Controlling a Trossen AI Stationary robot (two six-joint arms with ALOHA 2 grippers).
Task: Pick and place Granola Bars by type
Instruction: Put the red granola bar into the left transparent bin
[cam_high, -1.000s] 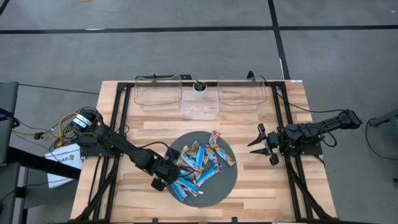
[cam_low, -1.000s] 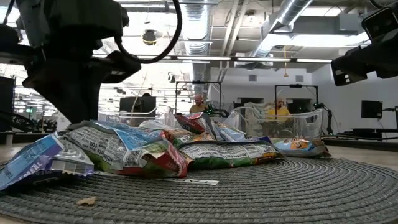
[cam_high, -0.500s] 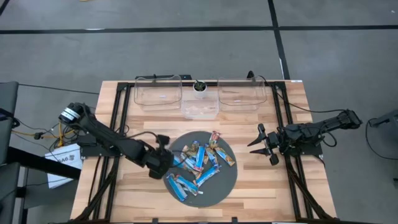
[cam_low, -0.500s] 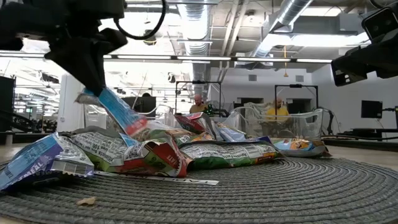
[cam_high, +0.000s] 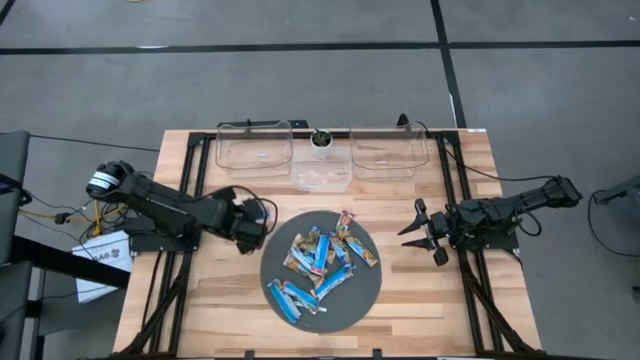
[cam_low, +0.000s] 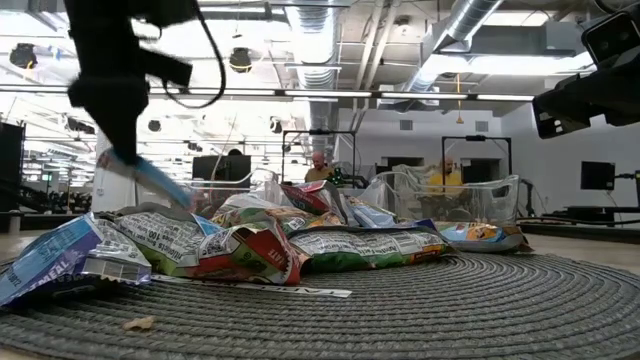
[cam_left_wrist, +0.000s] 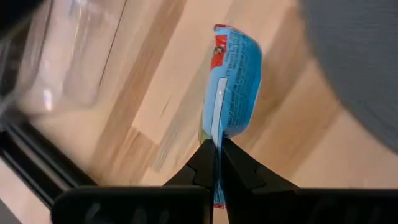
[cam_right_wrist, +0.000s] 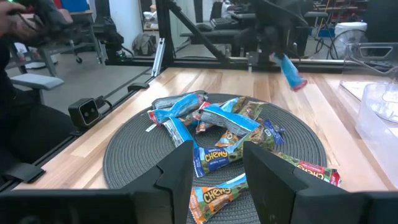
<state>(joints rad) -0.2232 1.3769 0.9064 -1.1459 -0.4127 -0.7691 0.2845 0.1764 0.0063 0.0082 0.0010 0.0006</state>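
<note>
High view: wooden surface (cam_high: 420, 300) w/ round dark grey mat (cam_high: 352, 297) at centre. Granola Bars (cam_high: 320, 265) heaped on mat, blue, blue-white and tan wrappers mixed. Three clear bins along far edge: left bin (cam_high: 254, 148), small mid bin (cam_high: 322, 172), right bin (cam_high: 388, 148). Small pot w/ green plant (cam_high: 321, 139) between the two big bins. Left hand (cam_high: 256, 225) over bare wood just beside mat's left rim, off the pile. Right hand (cam_high: 421, 232) near mat's right side, fingers spread, nothing held.

Low view: bars (cam_low: 250, 240) piled on woven mat (cam_low: 420, 300). Left arm's dark bulk up top left, one blue bar (cam_low: 150, 178) hanging tilted below it, clear of the pile. Clear bins (cam_low: 480, 205) behind. People in yellow far back in room.

Left wrist view: left hand (cam_left_wrist: 216, 163) pressed together, pinching blue bar (cam_left_wrist: 231, 87) by its seam; wood planks below, mat edge (cam_left_wrist: 367, 68) at one side.

Right wrist view: right hand (cam_right_wrist: 217, 180) part open, empty, facing mat (cam_right_wrist: 130, 155) and bar pile (cam_right_wrist: 224, 134). Blue bar (cam_right_wrist: 290, 71) seen aloft beyond the mat under other arm.
</note>
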